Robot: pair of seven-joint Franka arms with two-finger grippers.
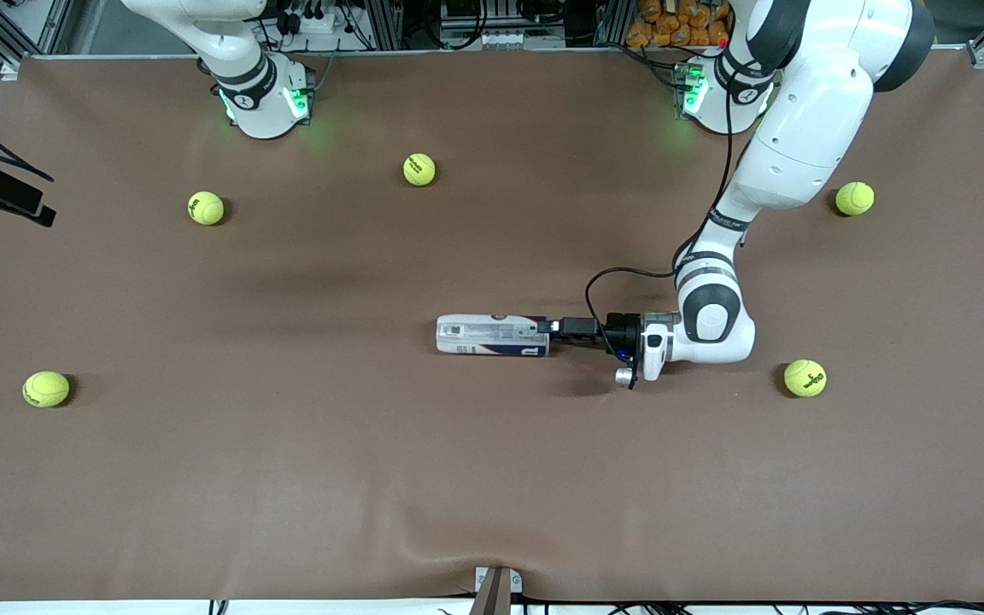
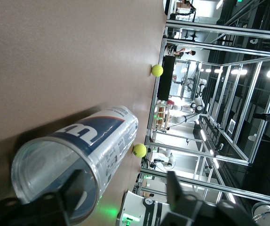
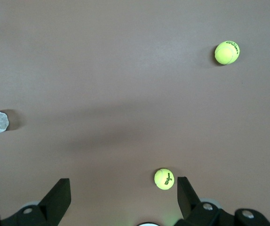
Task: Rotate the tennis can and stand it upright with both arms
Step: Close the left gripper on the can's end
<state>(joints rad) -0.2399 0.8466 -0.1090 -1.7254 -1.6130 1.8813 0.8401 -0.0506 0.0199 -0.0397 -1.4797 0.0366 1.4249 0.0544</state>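
Brown cloth covers the whole table (image 1: 287,478), and the tennis can (image 1: 492,336) lies on its side around the middle of it, with its open mouth pointing toward the left arm's end. The left gripper (image 1: 553,327) is right at that mouth, down low and level with the table; in the left wrist view one finger (image 2: 81,188) seems to sit inside the rim of the can (image 2: 78,155) and the other (image 2: 175,188) outside it, with a visible gap, so the jaws look spread and not yet pinched on the wall. So this is probably the grab step, the very start of the rotate-and-upright job. The next move likely calls for clamping onto the rim firmly enough that the slick plastic doesn't slip, then swinging the can round so the other arm can help tip it up. The right gripper (image 3: 121,197) is waiting up high over the right arm's end of the table, fingers wide apart and holding nothing. Count: one can, two arms and five tennis balls (image 1: 206,207) scattered well away from the can, none of them in the way.
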